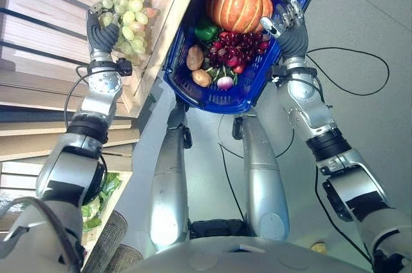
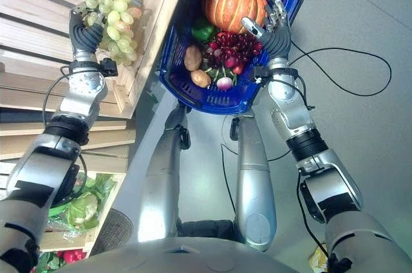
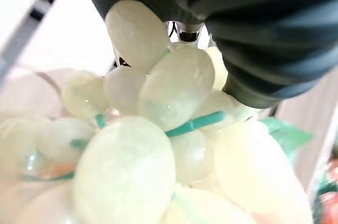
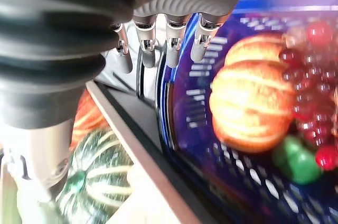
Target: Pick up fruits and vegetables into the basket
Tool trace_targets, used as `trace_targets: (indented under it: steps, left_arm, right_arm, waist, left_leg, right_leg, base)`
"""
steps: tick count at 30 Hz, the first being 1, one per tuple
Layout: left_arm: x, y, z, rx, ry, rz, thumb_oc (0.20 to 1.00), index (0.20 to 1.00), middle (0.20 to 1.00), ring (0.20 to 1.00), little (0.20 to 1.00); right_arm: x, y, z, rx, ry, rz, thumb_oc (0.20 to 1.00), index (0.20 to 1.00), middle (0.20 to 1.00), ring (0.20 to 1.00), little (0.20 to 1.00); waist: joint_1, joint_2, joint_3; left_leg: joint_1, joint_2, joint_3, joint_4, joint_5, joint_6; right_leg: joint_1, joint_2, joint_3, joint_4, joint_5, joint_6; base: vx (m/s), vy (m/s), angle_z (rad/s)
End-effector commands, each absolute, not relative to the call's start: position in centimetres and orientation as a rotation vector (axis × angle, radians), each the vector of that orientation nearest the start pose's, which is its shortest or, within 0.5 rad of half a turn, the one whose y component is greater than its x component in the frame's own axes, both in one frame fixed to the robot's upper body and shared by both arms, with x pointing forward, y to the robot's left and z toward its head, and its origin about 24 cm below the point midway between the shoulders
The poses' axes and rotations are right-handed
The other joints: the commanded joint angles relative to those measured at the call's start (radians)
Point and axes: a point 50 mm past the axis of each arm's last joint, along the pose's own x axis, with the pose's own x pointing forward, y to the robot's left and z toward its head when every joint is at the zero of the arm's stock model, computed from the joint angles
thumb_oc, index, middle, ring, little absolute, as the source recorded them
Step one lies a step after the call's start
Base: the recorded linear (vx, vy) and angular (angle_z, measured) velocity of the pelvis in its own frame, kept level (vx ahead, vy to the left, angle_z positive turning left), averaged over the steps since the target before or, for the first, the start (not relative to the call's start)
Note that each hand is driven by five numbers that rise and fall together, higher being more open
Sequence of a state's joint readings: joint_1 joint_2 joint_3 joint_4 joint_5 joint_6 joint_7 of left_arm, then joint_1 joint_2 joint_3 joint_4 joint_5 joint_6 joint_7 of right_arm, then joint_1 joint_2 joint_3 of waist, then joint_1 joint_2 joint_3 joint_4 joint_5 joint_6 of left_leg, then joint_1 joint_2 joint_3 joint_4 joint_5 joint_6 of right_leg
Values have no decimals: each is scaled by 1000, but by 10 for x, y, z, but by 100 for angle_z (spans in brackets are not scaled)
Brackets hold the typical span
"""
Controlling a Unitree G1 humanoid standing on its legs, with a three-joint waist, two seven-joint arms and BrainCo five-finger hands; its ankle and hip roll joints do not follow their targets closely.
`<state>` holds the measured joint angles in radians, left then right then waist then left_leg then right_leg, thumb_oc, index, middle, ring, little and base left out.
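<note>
A bunch of green grapes (image 1: 132, 18) lies on the edge of a wooden crate (image 1: 158, 28) at the upper left. My left hand (image 1: 102, 28) reaches into it, fingers curled round the grapes on its left side, which press against the palm (image 3: 174, 86). My right hand (image 1: 288, 25) is open at the right rim of the blue basket (image 1: 187, 96), its thumb inside and its fingers (image 4: 171, 44) held straight. The basket holds an orange pumpkin (image 1: 238, 6), a green pepper (image 1: 206, 30), red grapes (image 1: 235, 46), two potatoes (image 1: 195, 57) and a radish (image 1: 224, 82).
Slatted wooden shelves (image 1: 38, 28) fill the left side, with leafy greens (image 2: 77, 208) in a lower crate. A striped green squash (image 4: 95, 182) lies in a crate beside the basket. Grey floor (image 1: 360, 15) stretches to the right.
</note>
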<state>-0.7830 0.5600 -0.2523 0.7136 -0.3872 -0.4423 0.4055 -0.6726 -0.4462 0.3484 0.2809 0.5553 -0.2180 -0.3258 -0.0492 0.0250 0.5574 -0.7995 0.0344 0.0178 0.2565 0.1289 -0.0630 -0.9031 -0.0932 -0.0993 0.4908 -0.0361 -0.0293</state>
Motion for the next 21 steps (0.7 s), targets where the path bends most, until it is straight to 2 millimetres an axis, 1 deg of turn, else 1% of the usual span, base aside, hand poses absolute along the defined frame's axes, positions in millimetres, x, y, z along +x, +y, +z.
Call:
trace_targets:
  steps: [1, 2, 3, 5, 9, 11, 12, 15, 17, 21]
  left_arm:
    - [354, 238, 220, -26, -767, 286, 200, 200, 200, 200, 200]
    - [350, 232, 224, -67, -819, 245, 200, 200, 200, 200, 200]
    - [350, 232, 225, -72, -822, 240, 200, 200, 200, 200, 200]
    - [344, 220, 233, -129, -896, 173, 200, 200, 200, 200, 200]
    - [336, 206, 241, -153, -970, 103, 200, 200, 200, 200, 200]
    - [333, 203, 244, -170, -992, 76, 200, 200, 200, 200, 200]
    - [328, 197, 249, -177, -1028, 35, 200, 200, 200, 200, 200]
    - [323, 188, 256, -177, -1064, -16, 200, 200, 200, 200, 200]
    - [318, 175, 263, -163, -1088, -91, 200, 200, 200, 200, 200]
    - [311, 158, 270, -140, -1108, -193, 200, 200, 200, 200, 200]
  right_arm:
    - [334, -137, 199, 100, -580, 142, 1000, 1000, 1000, 1000, 1000]
    - [332, -133, 200, 95, -589, 177, 1000, 1000, 1000, 1000, 1000]
    - [332, -133, 200, 94, -590, 179, 1000, 1000, 1000, 1000, 1000]
    - [329, -125, 202, 90, -594, 243, 1000, 1000, 1000, 1000, 1000]
    - [326, -115, 204, 79, -590, 318, 1000, 1000, 1000, 1000, 1000]
    - [325, -113, 205, 83, -588, 341, 1000, 1000, 1000, 1000, 1000]
    - [323, -108, 206, 82, -585, 379, 1000, 1000, 1000, 1000, 1000]
    - [321, -103, 209, 82, -586, 417, 1000, 1000, 1000, 1000, 1000]
    - [318, -97, 212, 84, -592, 458, 1000, 1000, 1000, 1000, 1000]
    - [313, -87, 218, 78, -601, 519, 1000, 1000, 1000, 1000, 1000]
  waist:
    - [7, 8, -37]
    - [8, 9, -37]
    - [8, 9, -37]
    - [12, 10, -37]
    - [16, 12, -37]
    - [17, 11, -37]
    - [19, 13, -37]
    - [21, 13, -37]
    - [23, 12, -37]
    - [25, 11, -37]
  left_leg:
    - [-15, -22, -5, 97, -92, 12]
    - [-14, -23, -6, 97, -93, 13]
    - [-13, -23, -6, 96, -93, 13]
    - [-9, -27, -8, 94, -95, 16]
    - [-6, -29, -8, 92, -94, 16]
    - [-5, -30, -8, 92, -94, 17]
    - [-3, -31, -8, 91, -93, 17]
    - [-6, -31, -8, 91, -91, 18]
    - [-5, -33, -8, 90, -90, 19]
    - [-6, -34, -8, 90, -87, 22]
  right_leg:
    - [47, 11, 7, -57, 27, 94]
    - [48, 11, 6, -58, 26, 93]
    - [48, 11, 6, -58, 26, 93]
    - [55, 10, 4, -60, 24, 92]
    - [60, 7, 1, -66, 25, 91]
    - [61, 6, 0, -67, 25, 91]
    - [65, 4, -1, -69, 25, 90]
    - [64, 4, -1, -70, 26, 89]
    - [67, 3, -3, -74, 29, 90]
    - [70, 2, -5, -80, 35, 89]
  base:
    - [0, 0, 0]
    - [0, 0, 0]
    - [0, 0, 0]
    - [0, 0, 0]
    - [0, 0, 0]
    - [0, 0, 0]
    - [0, 0, 0]
    - [0, 0, 0]
    - [-2, -17, 1]
    - [0, -8, 0]
